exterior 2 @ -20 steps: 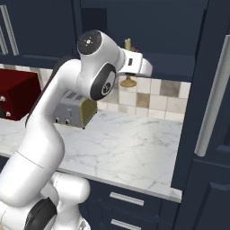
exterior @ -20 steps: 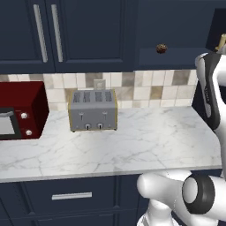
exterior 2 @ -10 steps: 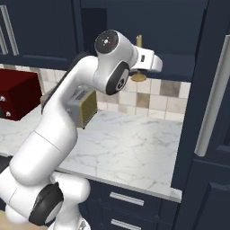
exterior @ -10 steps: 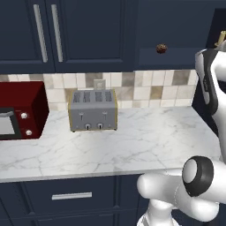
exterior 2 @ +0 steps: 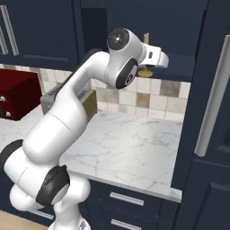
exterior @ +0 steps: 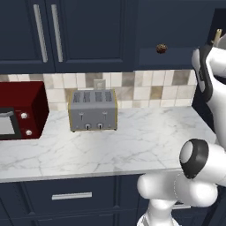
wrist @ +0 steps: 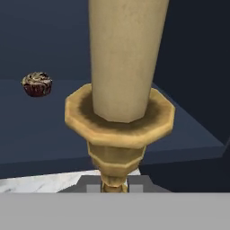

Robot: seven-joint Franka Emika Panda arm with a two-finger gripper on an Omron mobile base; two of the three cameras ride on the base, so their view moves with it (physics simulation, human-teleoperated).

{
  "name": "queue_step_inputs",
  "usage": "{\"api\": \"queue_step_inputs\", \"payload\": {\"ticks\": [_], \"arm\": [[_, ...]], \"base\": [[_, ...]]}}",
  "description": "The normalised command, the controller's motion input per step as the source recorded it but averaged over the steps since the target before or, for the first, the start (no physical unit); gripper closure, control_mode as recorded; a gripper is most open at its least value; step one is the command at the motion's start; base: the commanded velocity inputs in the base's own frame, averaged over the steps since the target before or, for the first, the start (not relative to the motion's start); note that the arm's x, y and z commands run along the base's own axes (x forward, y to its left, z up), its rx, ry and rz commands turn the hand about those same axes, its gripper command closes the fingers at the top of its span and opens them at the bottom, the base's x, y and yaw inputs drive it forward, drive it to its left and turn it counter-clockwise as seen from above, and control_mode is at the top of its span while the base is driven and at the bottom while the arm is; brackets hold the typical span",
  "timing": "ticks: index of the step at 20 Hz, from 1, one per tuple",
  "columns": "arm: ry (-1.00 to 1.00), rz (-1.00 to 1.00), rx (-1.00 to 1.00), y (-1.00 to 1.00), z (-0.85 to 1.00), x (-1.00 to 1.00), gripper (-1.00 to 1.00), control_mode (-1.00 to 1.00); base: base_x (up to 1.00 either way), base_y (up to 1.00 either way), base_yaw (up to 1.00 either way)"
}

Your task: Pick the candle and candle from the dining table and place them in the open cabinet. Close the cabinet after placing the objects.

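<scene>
My gripper [exterior 2: 151, 65] is shut on the candle, a tan taper [exterior 2: 146, 37] on a brass holder [exterior 2: 144, 72], and holds it upright at the mouth of the open cabinet [exterior 2: 179, 49]. In the hand view the taper [wrist: 126, 58] and its brass holder [wrist: 117, 122] stand close in front of the camera, with my gripper [wrist: 113, 186] pinching the stem at the bottom. The cabinet shelf [wrist: 54, 134] lies just behind. From the left base view the candle's tip [exterior: 217, 35] pokes up above my arm. The dining table is out of view.
A cupcake [wrist: 37, 84] sits on the cabinet shelf, left of the candle. A tall, closed navy cabinet [exterior 2: 214, 148] with its silver bar handle [exterior 2: 211, 96] stands to the right. Below is a marble counter [exterior: 132, 141] with a toaster [exterior: 93, 110] and a red microwave [exterior: 17, 110].
My arm has carried the candle up and to the right, closer to the cabinet opening. The grip on it has stayed shut.
</scene>
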Motion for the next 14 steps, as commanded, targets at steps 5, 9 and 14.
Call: {"api": "queue_step_inputs", "payload": {"ticks": [5, 9, 14], "arm": [[0.00, 0.00, 0.00, -0.13, 0.00, 0.36, 1.00, -1.00], [0.00, 0.00, 0.00, -0.12, -0.05, 0.30, 1.00, -1.00], [0.00, 0.00, 0.00, -0.11, -0.19, 0.18, 1.00, -1.00]], "base": [[0.00, 0.00, 0.00], [0.00, 0.00, 0.00], [0.00, 0.00, 0.00]]}}
